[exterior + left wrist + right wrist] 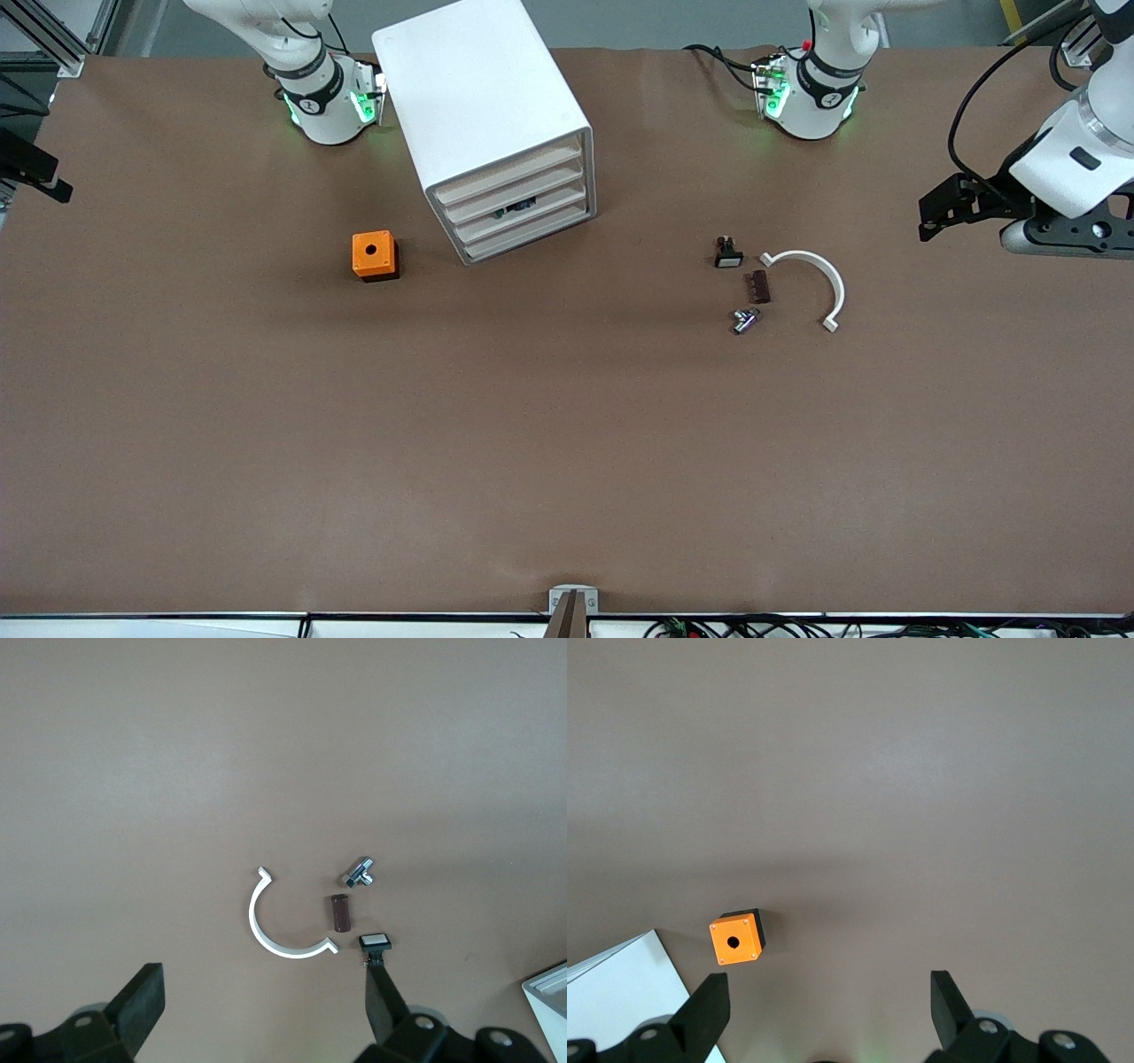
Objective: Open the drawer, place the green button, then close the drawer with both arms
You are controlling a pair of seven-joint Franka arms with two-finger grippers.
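Observation:
The white four-drawer cabinet (pixel 483 106) stands near the right arm's base, and all its drawers look pushed in. The third drawer (pixel 532 220) has a cream front. A tiny dark part with a touch of green (pixel 516 208), likely the button, shows just above that front, inside the drawer. My left gripper (pixel 930 217) hangs open and empty in the air over the left arm's end of the table, as its wrist view (pixel 263 997) shows. My right gripper (pixel 828 1005) is open and empty above the table near the orange cube; its fingers show at the far left edge of the front view.
An orange cube with a hole (pixel 374 255) (pixel 736 939) sits beside the cabinet. A black-and-white switch part (pixel 728 252) (pixel 375 943), a brown piece (pixel 758 286), a metal piece (pixel 744 320) and a white arc (pixel 811 283) (pixel 266 926) lie together toward the left arm's end.

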